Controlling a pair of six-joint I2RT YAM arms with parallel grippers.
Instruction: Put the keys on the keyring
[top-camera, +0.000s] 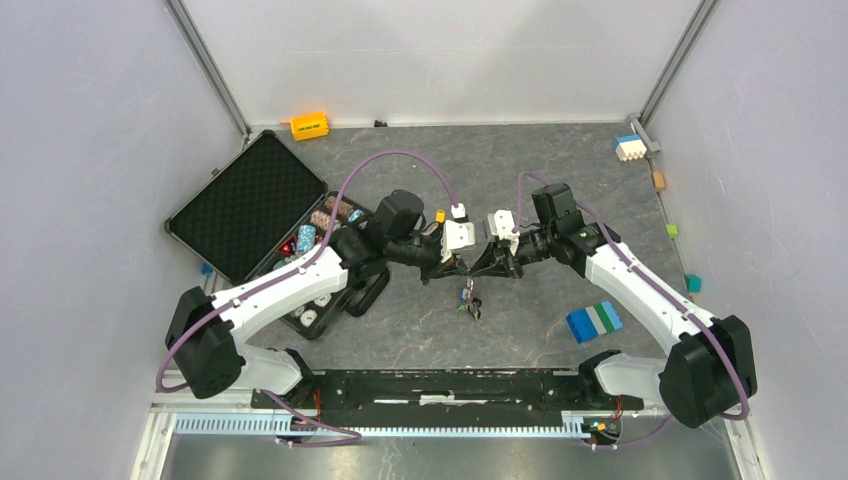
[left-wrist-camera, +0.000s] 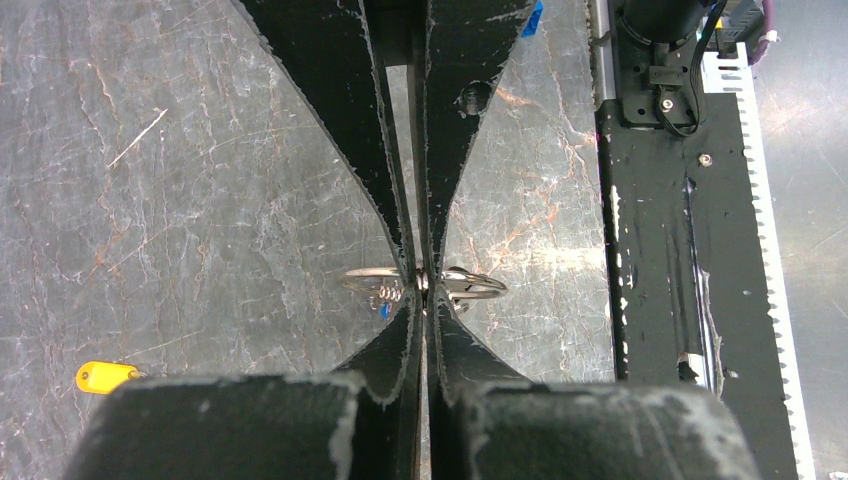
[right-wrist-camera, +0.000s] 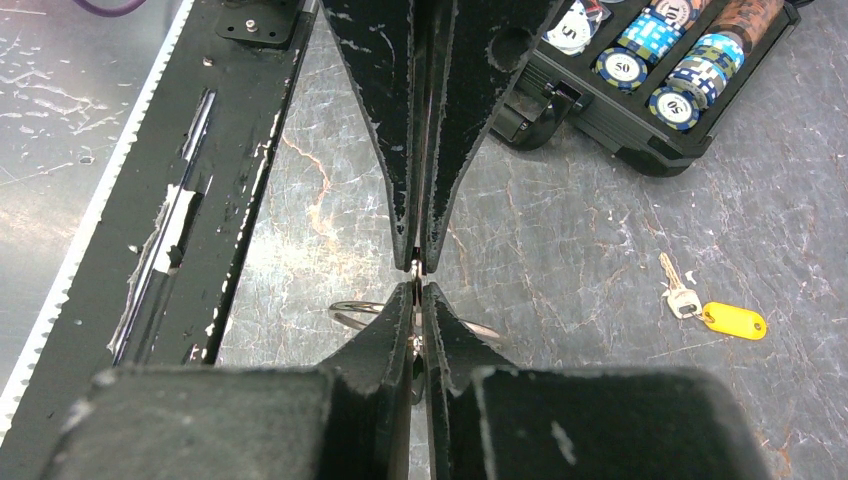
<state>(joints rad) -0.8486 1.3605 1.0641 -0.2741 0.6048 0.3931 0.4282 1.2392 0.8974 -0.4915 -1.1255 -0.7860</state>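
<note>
My two grippers meet tip to tip above the middle of the table. The left gripper (top-camera: 458, 266) (left-wrist-camera: 424, 285) is shut on the thin silver keyring (left-wrist-camera: 475, 288), which shows on both sides of its fingertips. The right gripper (top-camera: 478, 265) (right-wrist-camera: 418, 288) faces it, jaws pressed on a glint of metal, with the keyring (right-wrist-camera: 350, 309) showing on either side. A small bunch of keys (top-camera: 470, 300) hangs below, and a blue tag (left-wrist-camera: 384, 309) peeks out under the ring. One key with a yellow tag (right-wrist-camera: 735, 321) (left-wrist-camera: 105, 376) lies loose on the table.
An open black case with poker chips (top-camera: 250, 205) (right-wrist-camera: 650, 60) lies at the left. An orange-yellow block (top-camera: 309, 125) sits at the back, a blue-green-white brick stack (top-camera: 594, 321) at the right front. The black base rail (top-camera: 440, 385) runs along the near edge.
</note>
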